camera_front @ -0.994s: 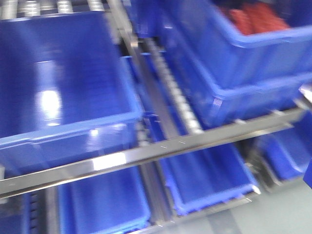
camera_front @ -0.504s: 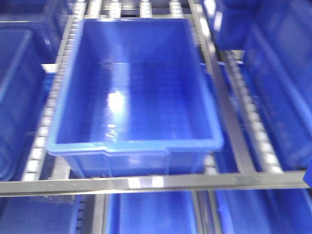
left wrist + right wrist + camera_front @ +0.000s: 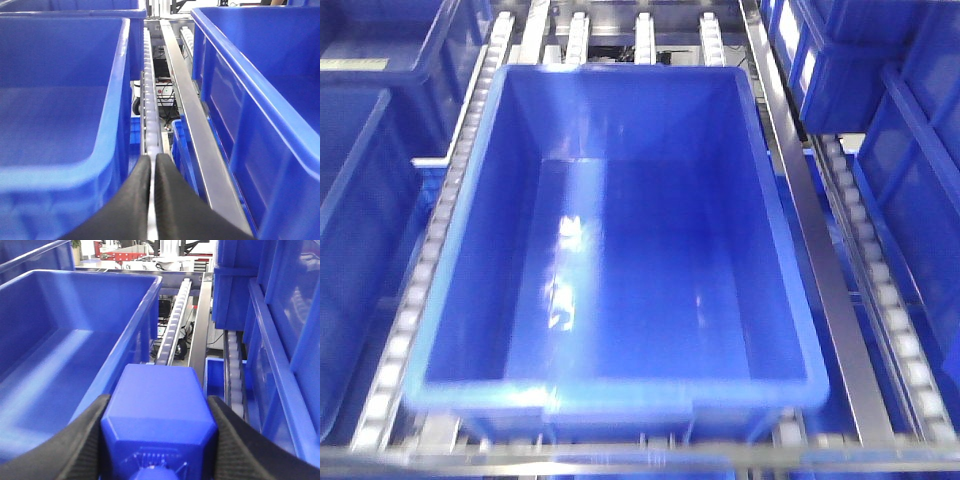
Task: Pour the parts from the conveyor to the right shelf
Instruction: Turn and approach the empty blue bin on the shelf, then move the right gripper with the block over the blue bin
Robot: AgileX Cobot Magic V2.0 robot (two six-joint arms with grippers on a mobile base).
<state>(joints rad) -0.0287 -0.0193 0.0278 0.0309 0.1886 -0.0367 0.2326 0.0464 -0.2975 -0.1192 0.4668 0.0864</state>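
One block: just a single deep-blue block (image 3: 159, 415), filling the lower middle of the right wrist view, its stud end toward the camera.
Right gripper: the right gripper (image 3: 159, 432) is clenched on that block, one black finger hugging each side.
Left gripper: the left gripper (image 3: 152, 165) is pinched closed on nothing, parked at the bottom of its view over a line of rollers (image 3: 148, 100) between two bins.
Shelf: the shelf (image 3: 815, 260) fills the front view, steel rails and white rollers, blue bins everywhere.
Middle bin: the big bin (image 3: 610, 392) sits dead centre in the front view, and I can't see any parts inside. It looks like the same one at the left of the right wrist view.
Block vs bin: as far as I can tell the block isn't over the opening yet. It sits to the right of the rim, roughly in line with the roller rail.
Conveyor: not in any view.
Step in hand: I'd say carrying the block in for the drop.
How to do it well: shift left until the whole block clears the rim, stay low, then let go.
Watch out: release too soon and it could slip into the gap by the rail.
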